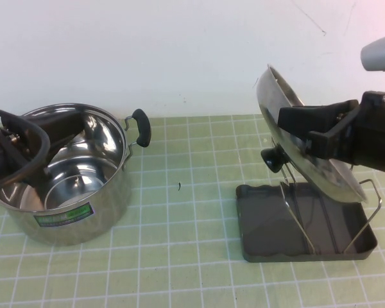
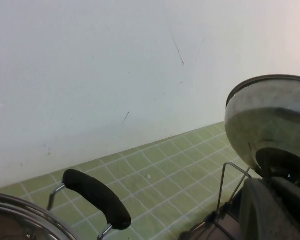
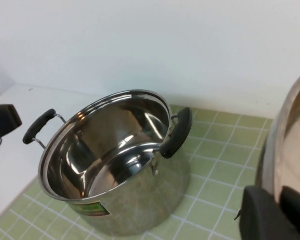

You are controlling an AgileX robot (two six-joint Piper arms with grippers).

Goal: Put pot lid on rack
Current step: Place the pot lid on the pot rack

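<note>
The pot lid (image 1: 287, 106), shiny steel with a black knob (image 1: 273, 159), stands tilted on edge above the rack (image 1: 269, 240). The rack is a dark grey tray with silver wire loops (image 1: 289, 196). The lid's lower rim is down among the loops at the tray's far right. My right gripper (image 1: 314, 131) is shut on the lid's rim; in the right wrist view its fingers (image 3: 262, 217) sit either side of the rim (image 3: 277, 145). My left gripper (image 1: 25, 138) hangs over the open steel pot (image 1: 70, 212) at the left. The lid (image 2: 267, 120) and rack wire (image 2: 225, 182) also show in the left wrist view.
The pot (image 3: 115, 160) with a green label has black side handles (image 1: 141, 127) and stands on the green tiled mat (image 1: 186, 218). A white wall runs close behind. Open mat lies between the pot and the rack.
</note>
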